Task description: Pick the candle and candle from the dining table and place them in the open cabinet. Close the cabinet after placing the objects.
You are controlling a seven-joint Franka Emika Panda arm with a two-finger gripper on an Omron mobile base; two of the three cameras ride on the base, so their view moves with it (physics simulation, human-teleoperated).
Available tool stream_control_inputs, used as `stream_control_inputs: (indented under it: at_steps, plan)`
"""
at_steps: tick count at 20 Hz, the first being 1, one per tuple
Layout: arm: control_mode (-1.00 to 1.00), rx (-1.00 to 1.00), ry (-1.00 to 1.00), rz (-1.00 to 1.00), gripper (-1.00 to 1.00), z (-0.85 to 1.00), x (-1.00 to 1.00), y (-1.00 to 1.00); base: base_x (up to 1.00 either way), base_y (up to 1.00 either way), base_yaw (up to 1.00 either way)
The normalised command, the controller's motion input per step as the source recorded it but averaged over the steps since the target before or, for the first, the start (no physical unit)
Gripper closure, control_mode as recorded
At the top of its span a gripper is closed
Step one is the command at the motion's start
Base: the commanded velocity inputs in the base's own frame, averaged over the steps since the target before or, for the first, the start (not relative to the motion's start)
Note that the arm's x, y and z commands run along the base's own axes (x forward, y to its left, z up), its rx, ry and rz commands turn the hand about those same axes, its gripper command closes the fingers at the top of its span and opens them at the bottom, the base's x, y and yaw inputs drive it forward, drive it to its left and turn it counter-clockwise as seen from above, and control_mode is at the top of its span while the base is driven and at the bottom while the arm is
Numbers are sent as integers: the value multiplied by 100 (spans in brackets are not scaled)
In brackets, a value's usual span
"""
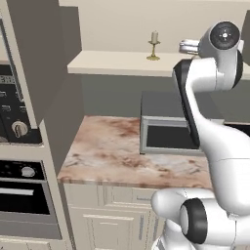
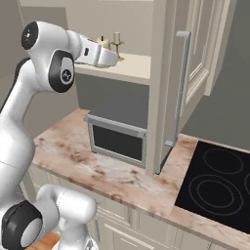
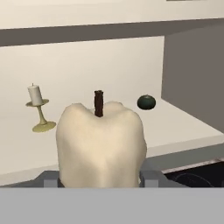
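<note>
The stubby cream candle with its dark wick sits upright between my fingers, and my gripper is shut on it. I hold it at the front of the open cabinet's cream shelf; whether it touches the shelf I cannot tell. The second candle, on its slim brass candlestick, stands on the shelf to the left and farther back. The left base view shows that candlestick left of my gripper. In the right base view my gripper reaches in beside the candlestick.
A small dark green round thing lies at the shelf's back right by the cabinet wall. The cabinet door with its bar handle stands open on the right. Below are the marbled counter, a microwave oven and a black cooktop.
</note>
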Motion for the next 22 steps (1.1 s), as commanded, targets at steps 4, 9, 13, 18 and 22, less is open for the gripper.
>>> stream_control_inputs:
  at_steps: [4, 9, 13, 18, 22]
  plan:
    - [-100, -1, 0, 0, 100, -17, 0, 0, 0, 0, 0]
    - [-100, 0, -2, 0, 100, -17, 13, 0, 0, 0, 0]
    - [-100, 0, -6, 0, 100, -17, 29, 0, 0, 0, 0]
    - [-100, 0, -5, 0, 100, -18, 50, -1, 0, 0, 0]
    - [-100, 14, 2, -6, 100, 0, 86, -19, 0, 0, 0]
